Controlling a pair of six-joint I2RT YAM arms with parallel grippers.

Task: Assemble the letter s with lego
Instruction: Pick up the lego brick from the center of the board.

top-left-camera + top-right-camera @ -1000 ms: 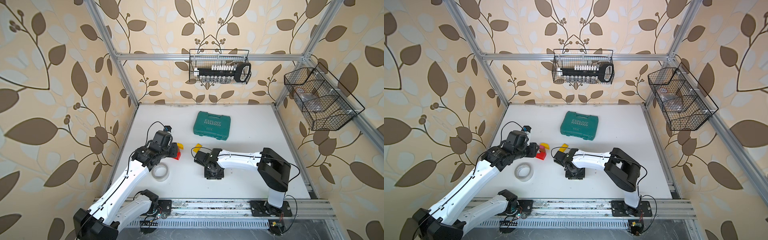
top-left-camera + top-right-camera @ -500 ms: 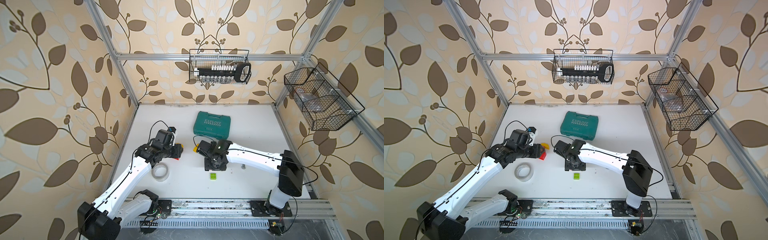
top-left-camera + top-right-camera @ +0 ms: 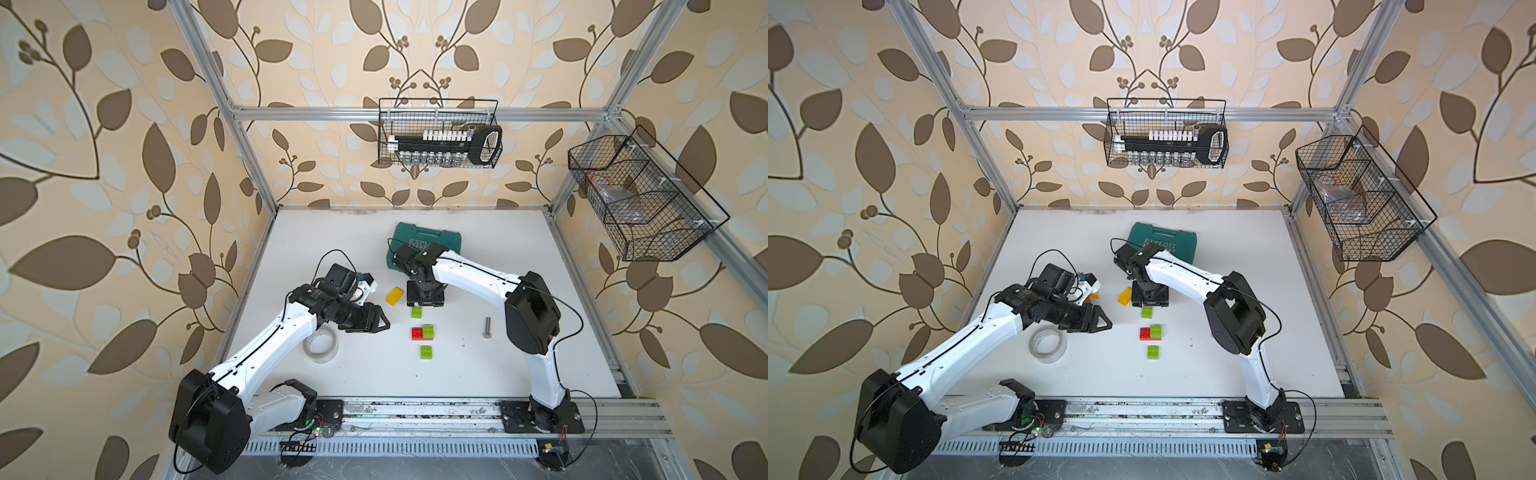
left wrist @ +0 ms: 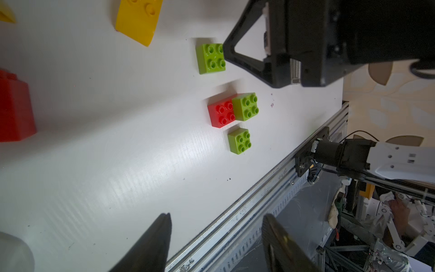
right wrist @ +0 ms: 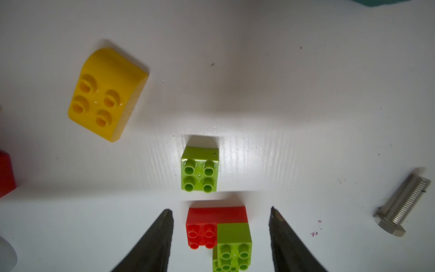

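On an arm stretched low over the table (image 3: 511,257), the left gripper (image 3: 384,323) slants down, jaws apart, empty. On an arched arm, the right gripper (image 3: 424,297) points down, jaws apart, empty. The tape (image 3: 320,343) lies by the left arm and the bolt (image 3: 487,327) off to the side. A green brick (image 3: 417,312) lies just before the right gripper, the red-green pair (image 3: 422,332) beyond it, and a yellow brick (image 3: 395,296) alongside.

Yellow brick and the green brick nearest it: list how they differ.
The yellow brick is larger, with a smooth rounded end beyond its four studs; the green brick is a small plain square. The yellow brick lies skewed; the green brick sits square to the red brick. Both rest studs up on the table, unheld.
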